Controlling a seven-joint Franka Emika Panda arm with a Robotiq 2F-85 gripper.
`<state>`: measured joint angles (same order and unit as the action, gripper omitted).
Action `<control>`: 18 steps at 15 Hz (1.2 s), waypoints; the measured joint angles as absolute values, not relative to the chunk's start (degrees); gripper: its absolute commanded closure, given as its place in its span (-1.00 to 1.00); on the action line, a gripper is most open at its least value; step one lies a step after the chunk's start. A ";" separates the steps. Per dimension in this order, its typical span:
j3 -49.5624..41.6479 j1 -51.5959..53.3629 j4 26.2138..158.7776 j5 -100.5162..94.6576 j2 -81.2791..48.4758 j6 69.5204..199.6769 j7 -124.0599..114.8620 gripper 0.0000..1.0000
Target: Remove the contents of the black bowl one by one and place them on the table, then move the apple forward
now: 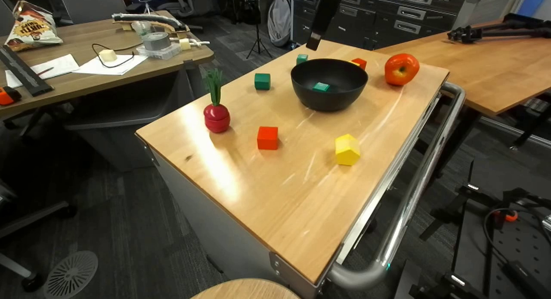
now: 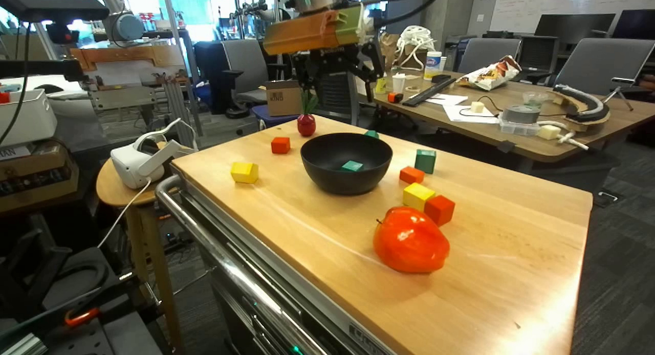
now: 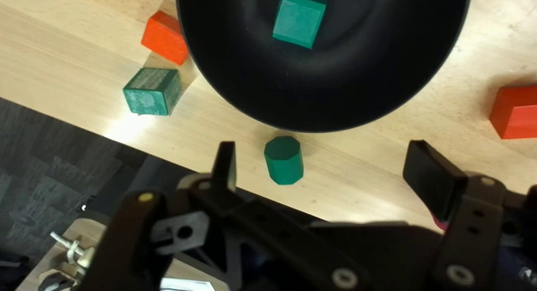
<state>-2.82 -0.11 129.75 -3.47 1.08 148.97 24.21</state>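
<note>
1. Green cube-like toy piece (image 3: 298, 23) is sitting inside the wide round black bowl (image 3: 356, 96); sides are slanting upper-right to lower-left in wrist view, long axis unclear.
2. Top is looking pale, edges deeper green.
3. It's lying below the black gripper (image 3: 322, 151), out past the jaws.
4. Jaws are standing wide apart above the light-wood table (image 2: 501, 201).

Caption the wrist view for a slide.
An open black claw over a light wooden tabletop, a boxy green block inside a round black bowl.
</note>
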 measured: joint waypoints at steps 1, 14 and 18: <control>-2.83 -0.29 128.47 -3.39 -1.20 148.95 23.27 -1.00; -2.79 -2.25 126.02 -3.45 -9.78 144.55 19.80 -1.00; -2.81 -2.85 127.60 -3.44 -10.60 144.80 19.80 -0.90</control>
